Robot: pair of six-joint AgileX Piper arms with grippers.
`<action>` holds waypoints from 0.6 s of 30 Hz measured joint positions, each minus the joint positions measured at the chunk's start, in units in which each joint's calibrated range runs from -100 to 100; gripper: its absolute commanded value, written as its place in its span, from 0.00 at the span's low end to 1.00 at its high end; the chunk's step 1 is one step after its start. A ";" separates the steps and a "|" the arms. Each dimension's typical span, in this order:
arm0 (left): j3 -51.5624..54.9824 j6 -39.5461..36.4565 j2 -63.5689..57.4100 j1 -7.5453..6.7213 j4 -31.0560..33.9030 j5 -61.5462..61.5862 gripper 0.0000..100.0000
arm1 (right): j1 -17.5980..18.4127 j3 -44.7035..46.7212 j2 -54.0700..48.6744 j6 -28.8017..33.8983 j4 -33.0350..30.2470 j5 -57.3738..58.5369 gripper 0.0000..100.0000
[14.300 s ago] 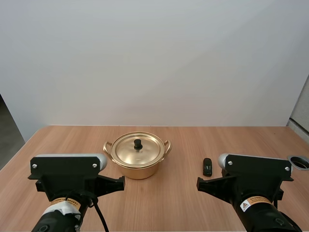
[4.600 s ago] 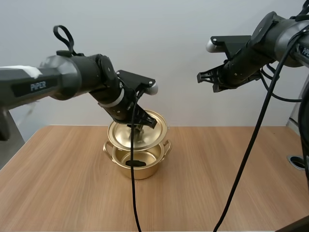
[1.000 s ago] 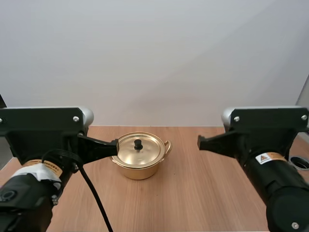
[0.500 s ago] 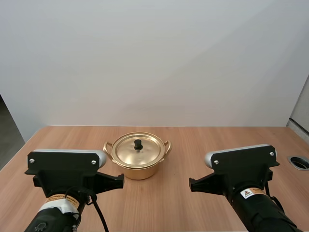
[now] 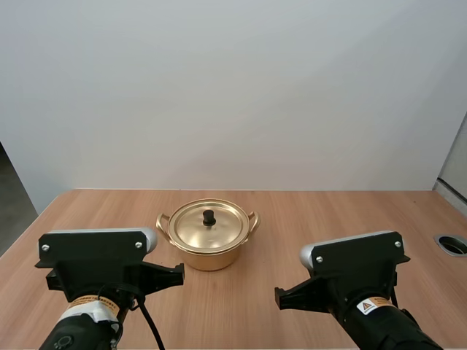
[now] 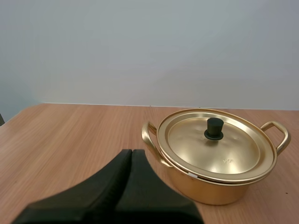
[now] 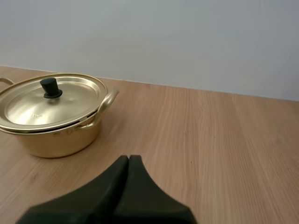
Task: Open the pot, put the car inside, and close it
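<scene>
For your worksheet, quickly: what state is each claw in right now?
Left claw: closed, holding nothing.
Right claw: closed, holding nothing.

We see the gold pot point(image 5: 210, 257) upright on the table point(image 5: 328, 219), lid point(image 5: 195, 230) seated flat, black knob point(image 5: 209, 216) centred, a handle each side.

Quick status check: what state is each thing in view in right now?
pot: upright on the table, closed.
lid: seated flat on the pot, knob up.
left gripper: shut, holding nothing, short of the pot.
right gripper: shut, holding nothing, short of the pot.
</scene>
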 measured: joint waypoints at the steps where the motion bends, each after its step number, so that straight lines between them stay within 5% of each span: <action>1: 0.00 0.00 0.00 0.00 0.00 0.00 0.00 | 0.00 0.00 0.00 0.00 0.00 0.00 0.00; 18: 0.00 0.00 0.00 0.00 0.00 0.15 0.00 | 0.50 0.00 0.00 0.00 0.00 0.00 0.00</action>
